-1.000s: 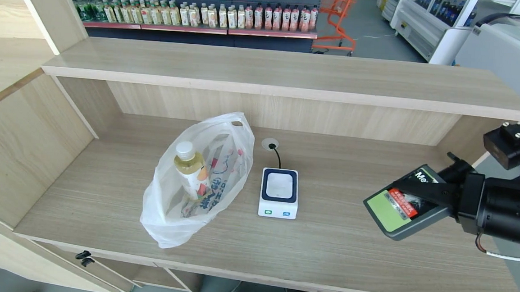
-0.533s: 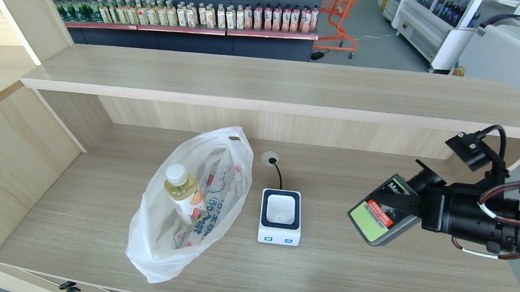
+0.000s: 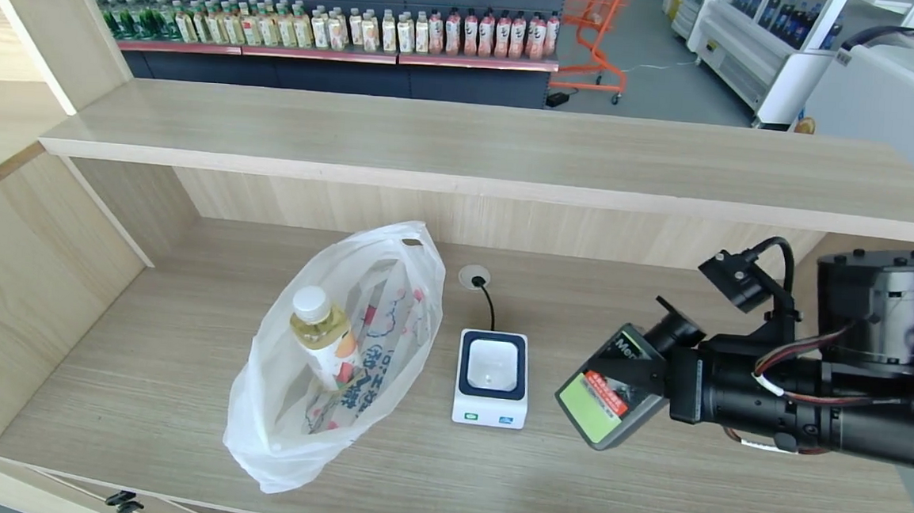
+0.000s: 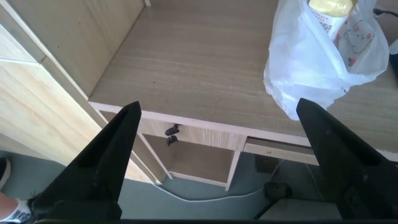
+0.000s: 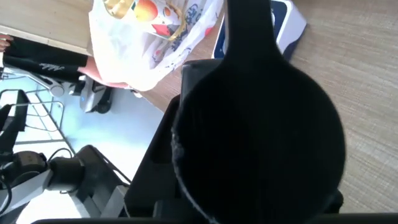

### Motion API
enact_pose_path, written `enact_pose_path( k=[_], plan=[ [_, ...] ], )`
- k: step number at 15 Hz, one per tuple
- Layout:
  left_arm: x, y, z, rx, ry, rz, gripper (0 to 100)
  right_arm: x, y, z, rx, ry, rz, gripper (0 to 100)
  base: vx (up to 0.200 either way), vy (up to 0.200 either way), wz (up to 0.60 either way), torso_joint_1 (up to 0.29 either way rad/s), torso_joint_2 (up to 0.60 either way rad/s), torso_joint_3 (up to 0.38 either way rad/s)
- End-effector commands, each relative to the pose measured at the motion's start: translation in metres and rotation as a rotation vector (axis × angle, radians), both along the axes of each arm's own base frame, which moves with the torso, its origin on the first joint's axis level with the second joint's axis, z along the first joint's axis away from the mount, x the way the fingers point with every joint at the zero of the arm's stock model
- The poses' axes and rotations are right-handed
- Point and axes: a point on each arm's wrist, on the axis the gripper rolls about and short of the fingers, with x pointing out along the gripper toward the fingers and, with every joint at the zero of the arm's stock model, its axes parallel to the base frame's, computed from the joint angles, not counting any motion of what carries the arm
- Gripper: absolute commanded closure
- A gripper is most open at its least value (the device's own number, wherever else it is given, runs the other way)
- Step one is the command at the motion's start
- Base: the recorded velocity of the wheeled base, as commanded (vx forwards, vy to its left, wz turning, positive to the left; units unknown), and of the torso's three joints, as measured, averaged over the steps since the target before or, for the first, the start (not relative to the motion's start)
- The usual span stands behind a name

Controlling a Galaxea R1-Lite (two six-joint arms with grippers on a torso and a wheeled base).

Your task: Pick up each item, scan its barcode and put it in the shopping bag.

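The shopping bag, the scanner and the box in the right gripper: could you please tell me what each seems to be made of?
The shopping bag: thin white plastic film, crumpled and translucent, the bottle showing plainly in its open mouth. The scanner: likely hard moulded plastic, smooth white body, glossy window on top. The box: probably printed cardboard, flat-faced; hard to confirm.

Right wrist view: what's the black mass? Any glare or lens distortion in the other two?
Right wrist view: the right gripper and its box sit close and unlit, blacking out the middle; the shopping bag and scanner show at the edges. Head view: counter edges bow, and there is a mild sheen on the scanner window. Left wrist view: the left gripper is a dark silhouette.
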Motion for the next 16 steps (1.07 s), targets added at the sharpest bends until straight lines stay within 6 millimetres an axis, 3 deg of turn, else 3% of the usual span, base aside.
enact_pose_path(
  k=[1, 7, 16],
  plan=[
    [0.000, 0.000, 0.000, 0.000, 0.000, 0.000, 0, 0.024, 0.014, -0.022, -0.003, 0.005, 0.008, 100, 0.000, 0.000, 0.00, 0.000, 0.00, 0.000],
    [0.000, 0.000, 0.000, 0.000, 0.000, 0.000, 0, 0.050, 0.032, -0.055, -0.059, -0.040, 0.041, 100, 0.000, 0.000, 0.00, 0.000, 0.00, 0.000],
    [0.000, 0.000, 0.000, 0.000, 0.000, 0.000, 0, 0.084, 0.064, -0.060, -0.032, -0.084, 0.077, 100, 0.000, 0.000, 0.00, 0.000, 0.00, 0.000]
  ],
)
